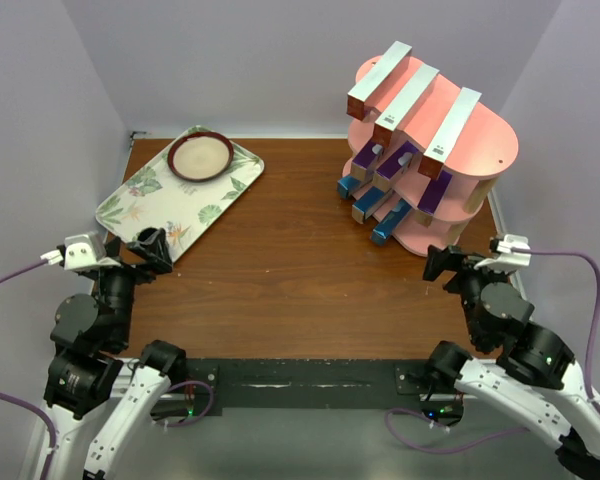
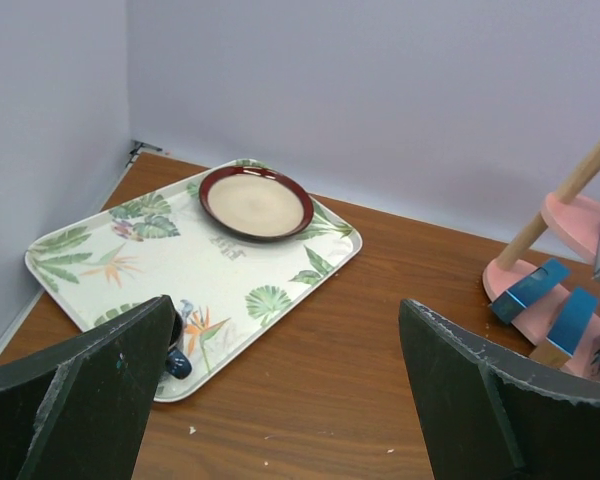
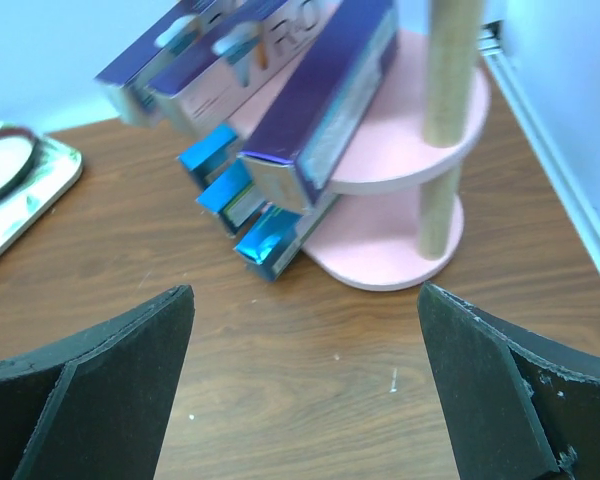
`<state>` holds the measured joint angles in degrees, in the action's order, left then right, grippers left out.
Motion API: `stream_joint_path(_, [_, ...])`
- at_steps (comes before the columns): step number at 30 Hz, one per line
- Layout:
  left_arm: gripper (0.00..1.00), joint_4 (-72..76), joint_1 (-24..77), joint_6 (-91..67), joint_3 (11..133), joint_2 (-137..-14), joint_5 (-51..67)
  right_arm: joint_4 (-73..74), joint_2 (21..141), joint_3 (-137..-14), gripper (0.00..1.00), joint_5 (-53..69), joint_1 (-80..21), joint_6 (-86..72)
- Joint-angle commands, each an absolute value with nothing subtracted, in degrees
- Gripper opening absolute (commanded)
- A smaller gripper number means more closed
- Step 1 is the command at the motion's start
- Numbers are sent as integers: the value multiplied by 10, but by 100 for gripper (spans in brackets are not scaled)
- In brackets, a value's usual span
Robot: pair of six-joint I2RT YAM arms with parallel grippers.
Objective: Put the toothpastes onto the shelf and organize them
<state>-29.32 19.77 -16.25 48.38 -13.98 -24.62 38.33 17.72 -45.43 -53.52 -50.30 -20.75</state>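
You look to be at the very end of the job. The toothpastes (image 1: 410, 95) all seem to sit on the shelf (image 1: 485, 140), three on each board: silver and red on top, purple in the middle, blue at the bottom. No box lies on the table (image 1: 300, 270), though one could hide behind the shelf. Your left gripper (image 1: 150, 243) and right gripper (image 1: 443, 262) are both wide open and hold nothing. The right one is near the shelf's front. The left one is far off, by the tray (image 1: 220, 195). Next, you may only need to nudge any crooked boxes straight.
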Motion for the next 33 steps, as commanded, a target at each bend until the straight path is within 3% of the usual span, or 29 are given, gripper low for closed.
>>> stream_joint_path(1, [100, -298, 194, -150, 494, -136, -282, 390, 134, -471, 98, -606, -503, -213])
stream_joint_path(7, [100, -293, 194, -149, 489, -132, -287, 388, 84, -460, 98, -619, -503, -215])
stream_joint_path(33, [100, -285, 194, -170, 474, -131, -284, 416, 67, -460, 98, -647, -503, -250])
